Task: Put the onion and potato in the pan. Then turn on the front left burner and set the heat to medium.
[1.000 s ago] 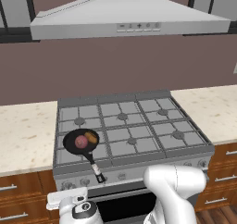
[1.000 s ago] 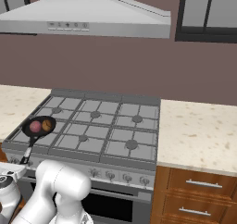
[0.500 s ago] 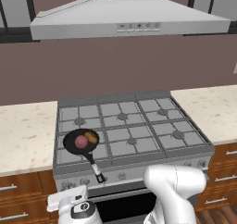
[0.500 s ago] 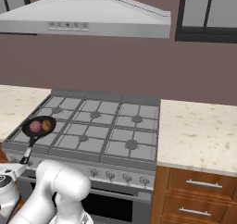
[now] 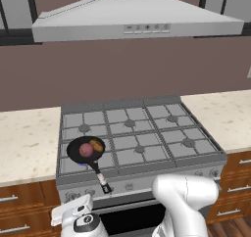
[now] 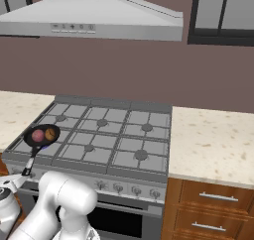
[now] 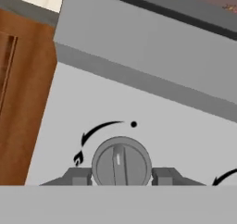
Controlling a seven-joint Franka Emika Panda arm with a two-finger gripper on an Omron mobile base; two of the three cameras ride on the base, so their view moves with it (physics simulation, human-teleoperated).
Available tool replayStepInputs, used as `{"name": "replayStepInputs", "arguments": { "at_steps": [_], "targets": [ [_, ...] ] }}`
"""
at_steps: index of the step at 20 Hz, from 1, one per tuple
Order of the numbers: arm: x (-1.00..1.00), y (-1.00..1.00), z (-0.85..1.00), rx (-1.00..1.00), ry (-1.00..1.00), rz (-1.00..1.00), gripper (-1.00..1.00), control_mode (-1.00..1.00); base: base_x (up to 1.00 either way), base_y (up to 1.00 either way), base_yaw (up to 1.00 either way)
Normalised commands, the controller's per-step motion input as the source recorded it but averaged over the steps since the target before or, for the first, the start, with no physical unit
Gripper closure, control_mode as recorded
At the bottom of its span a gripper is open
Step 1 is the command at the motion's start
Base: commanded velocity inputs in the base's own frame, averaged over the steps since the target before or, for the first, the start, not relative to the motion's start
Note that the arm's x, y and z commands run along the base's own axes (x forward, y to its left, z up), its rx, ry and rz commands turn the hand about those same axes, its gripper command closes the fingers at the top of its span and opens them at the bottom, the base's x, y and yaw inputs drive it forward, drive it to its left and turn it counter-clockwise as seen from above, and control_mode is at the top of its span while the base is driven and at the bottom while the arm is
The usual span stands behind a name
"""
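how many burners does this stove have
6, in two rows of three. Back row: left, middle, right. Front row: left, under the pan, middle, right.

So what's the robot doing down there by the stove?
The onion and the potato already sit in the black pan on the stove's front left burner, where a bit of blue glow shows under the pan. The robot has reached its claw down to the stove's front panel. In the hand view its two fingers sit on either side of a round grey knob, closed on it, so it looks like it's setting the heat.
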Motion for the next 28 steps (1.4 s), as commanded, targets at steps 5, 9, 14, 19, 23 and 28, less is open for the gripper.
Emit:
{"name": "replayStepInputs", "arguments": {
  "at_steps": [5, 9, 14, 19, 23, 28],
  "targets": [
    [-0.01, 0.00, 0.00, -0.18, -0.07, -0.04, 1.00, -1.00, 0.00, 0.00, 0.00],
    [-0.02, 0.00, 0.00, -0.18, -0.08, -0.04, 1.00, -1.00, 0.00, 0.00, 0.00],
    [-0.03, 0.00, 0.00, -0.19, -0.08, -0.04, 1.00, -1.00, 0.00, 0.00, 0.00],
    [-0.02, 0.00, 0.00, -0.20, -0.07, -0.04, 1.00, -1.00, 0.00, 0.00, 0.00],
    [-0.01, 0.00, 0.00, -0.20, -0.06, -0.04, 1.00, -1.00, 0.00, 0.00, 0.00],
    [0.00, 0.00, 0.00, -0.21, -0.03, -0.05, 1.00, -1.00, 0.00, 0.00, 0.00]
  ]
}}
